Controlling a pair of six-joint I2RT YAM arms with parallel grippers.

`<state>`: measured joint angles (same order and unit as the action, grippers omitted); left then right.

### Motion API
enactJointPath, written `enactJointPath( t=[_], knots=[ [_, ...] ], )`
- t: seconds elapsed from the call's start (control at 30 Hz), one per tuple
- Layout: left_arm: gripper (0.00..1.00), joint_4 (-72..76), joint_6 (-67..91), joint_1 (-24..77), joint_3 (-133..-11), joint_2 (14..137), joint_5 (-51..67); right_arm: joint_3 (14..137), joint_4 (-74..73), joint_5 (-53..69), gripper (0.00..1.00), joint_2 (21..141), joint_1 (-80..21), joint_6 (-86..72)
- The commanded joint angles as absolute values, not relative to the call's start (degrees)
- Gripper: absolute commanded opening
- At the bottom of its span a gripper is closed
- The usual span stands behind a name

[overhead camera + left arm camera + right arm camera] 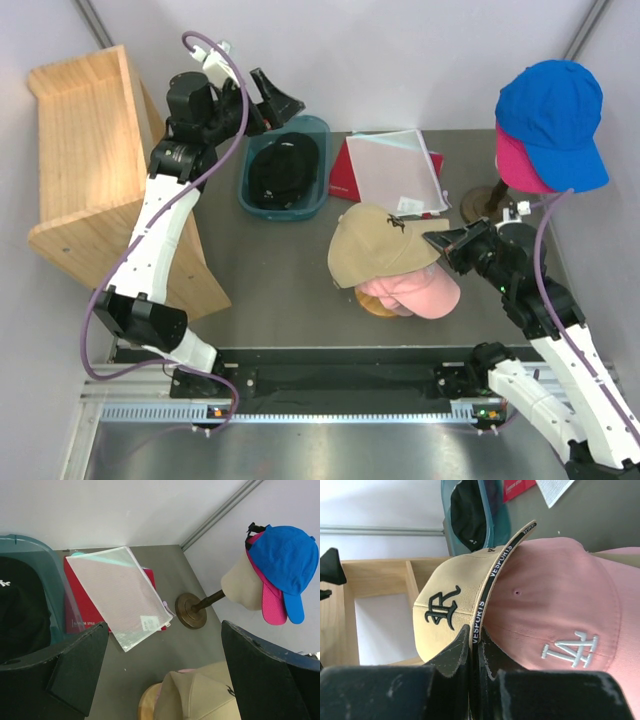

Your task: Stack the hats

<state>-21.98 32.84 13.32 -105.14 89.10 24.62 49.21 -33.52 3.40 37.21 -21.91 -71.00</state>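
Showing a grey table (pixel 270 290) enclosed by white walls (pixel 400 60), with a wooden shelf (pixel 90 150) at the left. Five caps are in view.

- One black cap (pixel 283 168) lies in the single teal bin (pixel 290 212).
- One tan cap (pixel 375 245) sits tilted on one light pink cap (pixel 425 292), which rests over a round wooden knob (pixel 375 303) at mid-table.
- One bright blue cap (pixel 555 115) covers one magenta cap (pixel 520 165) on the cream mannequin head (pixel 240 585), upright on its stand (pixel 480 205) at the far right.

One red folder (pixel 350 175) lies beside the bin, and one mesh pouch (pixel 395 170) lies on it. The right gripper (pixel 474 640) pinches the tan cap's brim between closed fingers. The left gripper (pixel 275 105) hangs above the bin's far edge, fingers spread wide and holding nothing.
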Motion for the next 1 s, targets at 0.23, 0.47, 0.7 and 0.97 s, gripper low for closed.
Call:
enactJointPath(
  t=[0.23, 0.47, 0.7, 0.97],
  knots=[
    [0.98, -21.3, 31.9, 12.8, -103.1, 84.4, 24.2, 47.1, -43.0, -3.8, 0.0, 29.4, -22.5, -70.6],
    [0.98, -21.0, 31.9, 12.8, -101.9, 83.8, 24.3, 47.6, -50.3, -7.6, 0.0, 27.7, -22.6, -70.8],
    [0.99, -20.9, 32.0, 12.8, -101.5, 83.7, 24.3, 47.5, -59.6, -11.8, 0.0, 24.8, -22.5, -73.3],
    [0.98, -20.5, 32.6, 12.8, -101.1, 84.1, 24.8, 46.9, -65.5, -13.9, 0.0, 26.8, -22.5, -70.6]
  ],
)
